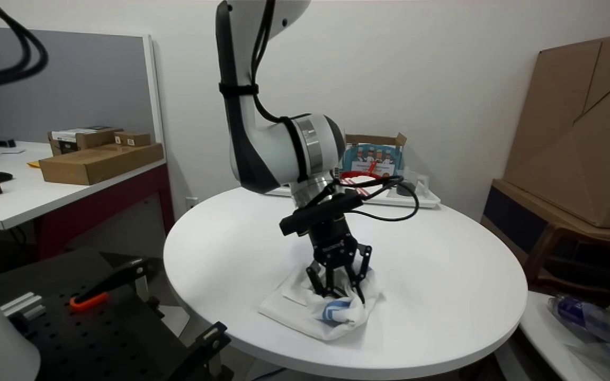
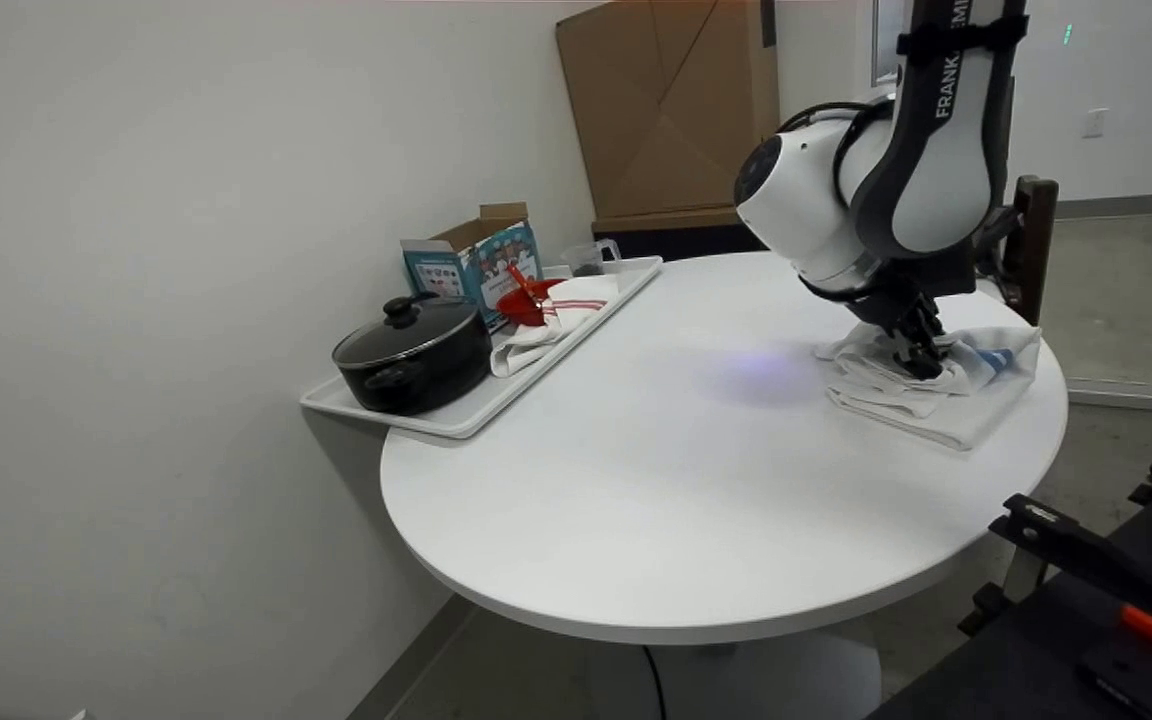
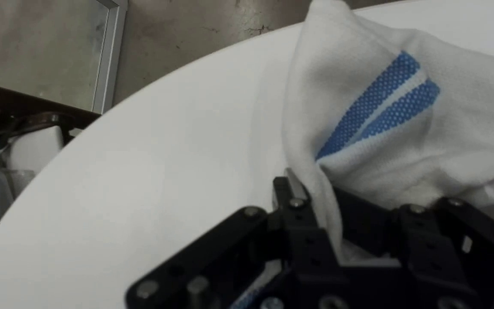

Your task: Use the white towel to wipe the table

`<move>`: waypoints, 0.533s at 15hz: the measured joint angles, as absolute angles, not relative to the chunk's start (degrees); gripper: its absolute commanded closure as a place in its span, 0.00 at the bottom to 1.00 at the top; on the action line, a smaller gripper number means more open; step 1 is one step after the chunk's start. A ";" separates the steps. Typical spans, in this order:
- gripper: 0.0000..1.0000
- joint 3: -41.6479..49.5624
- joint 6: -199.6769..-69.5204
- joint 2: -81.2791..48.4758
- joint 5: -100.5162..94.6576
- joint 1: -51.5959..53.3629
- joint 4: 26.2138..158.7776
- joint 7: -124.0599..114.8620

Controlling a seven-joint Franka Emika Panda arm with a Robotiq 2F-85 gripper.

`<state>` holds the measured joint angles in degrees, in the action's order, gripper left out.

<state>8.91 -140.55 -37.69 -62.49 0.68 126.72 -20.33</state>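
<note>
The robot arm [image 2: 941, 195] bears partly covered lettering [image 2: 948, 86], "FRANK… EMI".

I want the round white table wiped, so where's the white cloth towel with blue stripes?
In an exterior view, the white towel lies at the right on the table, near its edge, with a fold pinched in the black gripper.

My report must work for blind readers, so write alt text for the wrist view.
A black gripper pinches a rumpled white towel with blue stripes on a white table. Beyond the table's curved edge, floor shows toward the top.
</note>
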 measured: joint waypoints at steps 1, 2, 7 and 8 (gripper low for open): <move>0.94 9.09 -140.56 -38.10 -62.30 -0.33 125.01 -20.35; 0.94 9.19 -140.56 -38.44 -62.02 -1.22 123.01 -20.35; 0.94 8.77 -140.62 -39.61 -58.91 -2.44 111.66 -20.37; 0.94 8.35 -140.63 -39.82 -58.48 -2.14 109.73 -20.37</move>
